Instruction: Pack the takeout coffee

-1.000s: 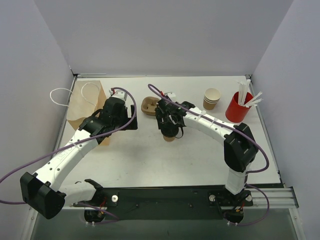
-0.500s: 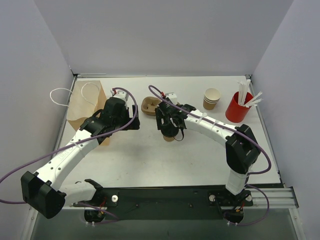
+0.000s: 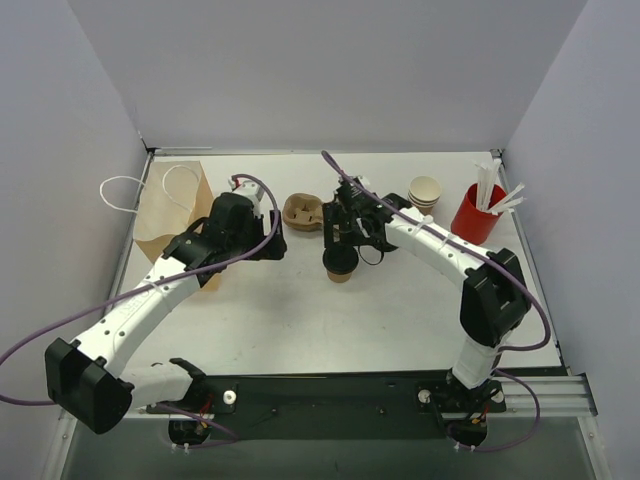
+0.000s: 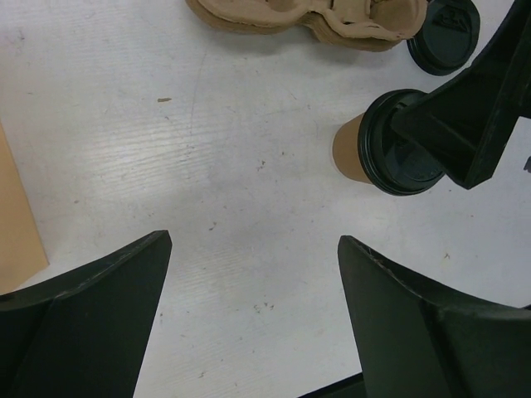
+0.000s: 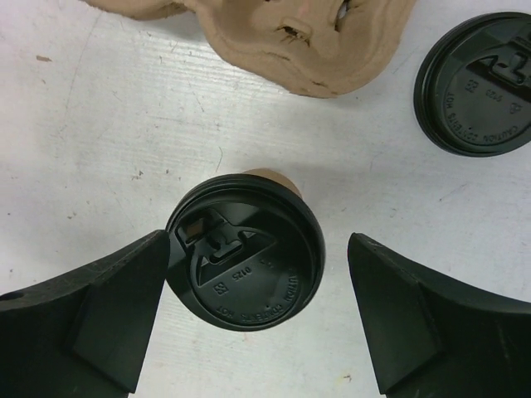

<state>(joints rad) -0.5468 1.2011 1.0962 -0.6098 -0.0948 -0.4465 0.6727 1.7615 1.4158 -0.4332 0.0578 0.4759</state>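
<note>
The takeout coffee (image 5: 245,253) is a small tan paper cup with a black lid on it. It stands upright on the table (image 3: 300,310) near the middle, in front of the pulp carrier (image 3: 303,212). My right gripper (image 5: 257,240) hovers over the cup, open; its left finger (image 5: 124,298) is close to the lid's rim and the right finger stands well clear. In the top view the cup (image 3: 340,266) sits just below the right gripper (image 3: 346,240). My left gripper (image 4: 250,242) is open over bare table, with the cup (image 4: 348,151) ahead and to its right.
A spare black lid (image 5: 484,83) lies beside the carrier (image 5: 274,33). A brown paper bag (image 3: 168,215) with white handles is at the left. A stack of tan cups (image 3: 424,196) and a red cup with white straws (image 3: 476,214) stand at the back right.
My right gripper has opened wider and pulled back and up from the lidded cup, which stays standing. The left gripper has edged slightly to the right.
</note>
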